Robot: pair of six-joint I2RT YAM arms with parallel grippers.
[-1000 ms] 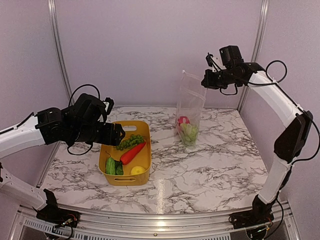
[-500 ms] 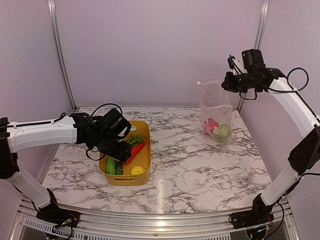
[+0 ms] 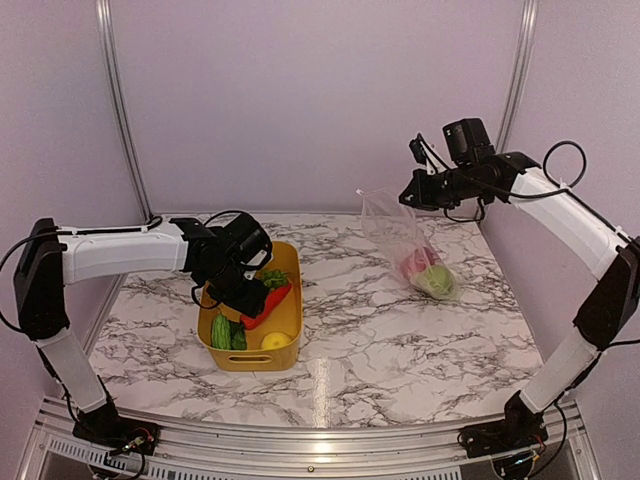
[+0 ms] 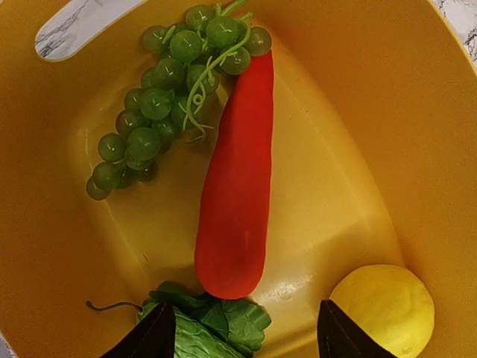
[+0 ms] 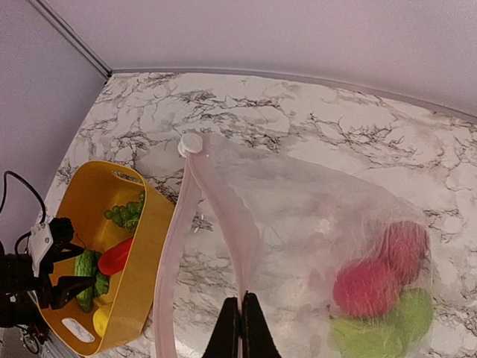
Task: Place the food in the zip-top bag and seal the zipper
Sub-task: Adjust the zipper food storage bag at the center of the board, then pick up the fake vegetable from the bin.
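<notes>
My right fingers (image 5: 229,334) are pressed together on the upper edge of the zip-top bag (image 3: 398,232), pinching the thin film; I hold it high so the floppy plastic hangs in a slant and its mouth stays off the surface (image 3: 400,350). The bottom corner rests on the marble at the right, weighted by a pink-red ball (image 5: 365,287) and a green piece (image 5: 406,317) inside. The zipper (image 5: 177,242) runs down one side of the mouth, apart from the pinched lip, so I judge the bag unsealed and ready for more.

My left fingers (image 4: 155,340) are spread with nothing between them, hanging inside the yellow bin (image 3: 250,358) on the left; I judge this is the approach to a pick. The carrot (image 4: 235,186) lies lengthwise just ahead of the tips, its blunt end nearest. The grape bunch (image 4: 168,82) touches its far end; the leafy greens (image 4: 212,321) sit at its near end; the lemon (image 4: 384,306) lies beside the right tip.

Bin and bag are well apart; each piece needs carrying across.
</notes>
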